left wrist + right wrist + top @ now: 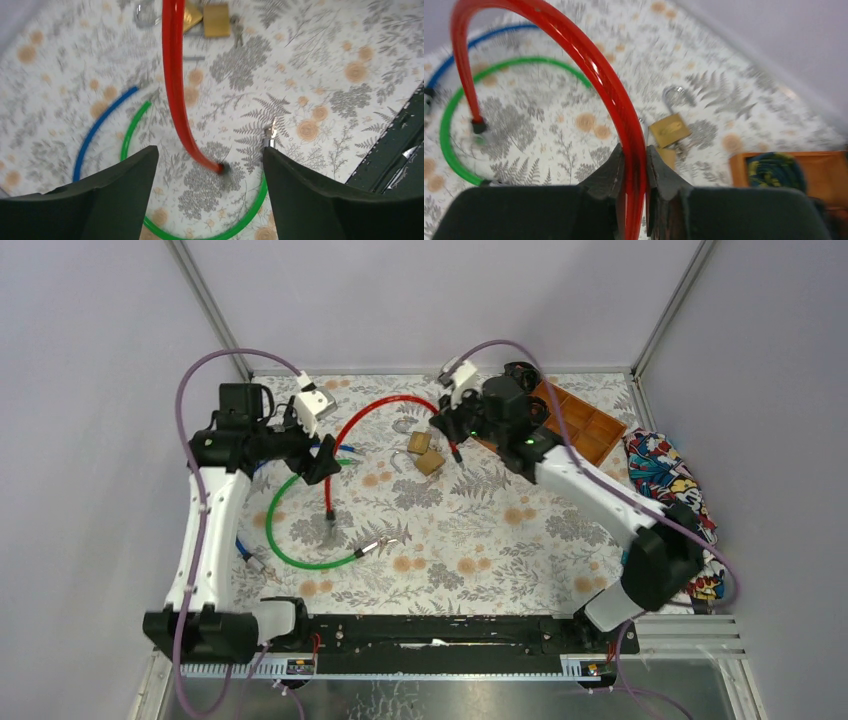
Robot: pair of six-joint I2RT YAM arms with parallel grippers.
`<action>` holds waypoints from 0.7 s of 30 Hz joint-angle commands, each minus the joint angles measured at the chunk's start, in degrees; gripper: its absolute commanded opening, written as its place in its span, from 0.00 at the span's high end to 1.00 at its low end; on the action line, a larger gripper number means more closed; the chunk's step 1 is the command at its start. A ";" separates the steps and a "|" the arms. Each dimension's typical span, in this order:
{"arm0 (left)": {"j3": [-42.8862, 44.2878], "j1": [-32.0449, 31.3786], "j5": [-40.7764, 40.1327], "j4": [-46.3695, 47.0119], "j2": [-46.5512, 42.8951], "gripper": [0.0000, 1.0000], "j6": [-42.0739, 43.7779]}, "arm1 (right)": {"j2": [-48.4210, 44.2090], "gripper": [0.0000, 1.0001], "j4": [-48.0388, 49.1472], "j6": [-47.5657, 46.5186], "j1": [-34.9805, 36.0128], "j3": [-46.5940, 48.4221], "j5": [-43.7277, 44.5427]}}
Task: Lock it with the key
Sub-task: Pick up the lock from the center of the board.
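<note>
Your right jaws pinch the red cable (598, 70) narrowly, probably to lift it clear of the padlocks (430, 462); your left jaws hang wide and empty above the desk (480, 540).

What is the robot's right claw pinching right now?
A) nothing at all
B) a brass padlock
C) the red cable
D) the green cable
C: the right gripper is shut on the red cable; the brass padlock lies loose beyond it.
</note>
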 commanded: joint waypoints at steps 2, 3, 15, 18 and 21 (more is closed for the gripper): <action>2.50 -0.27 12.84 -5.00 -8.79 0.10 2.96 | -13.47 1.00 -6.04 1.01 -2.64 2.28 -0.39; 1.61 -0.48 14.78 -5.00 -10.53 0.07 4.36 | -14.84 1.00 -7.84 0.52 -2.81 2.67 -0.39; -14.52 -3.75 21.67 7.92 -21.79 0.01 3.71 | -24.03 1.00 -15.73 -7.21 -5.12 7.37 -6.96; -16.21 -3.76 21.70 8.52 -21.01 0.01 7.62 | -25.36 1.00 -15.91 -9.33 -6.97 8.04 -15.43; -16.15 -3.75 22.97 7.39 -20.18 0.01 11.96 | -24.79 1.00 -19.89 -11.43 -9.07 10.67 -22.64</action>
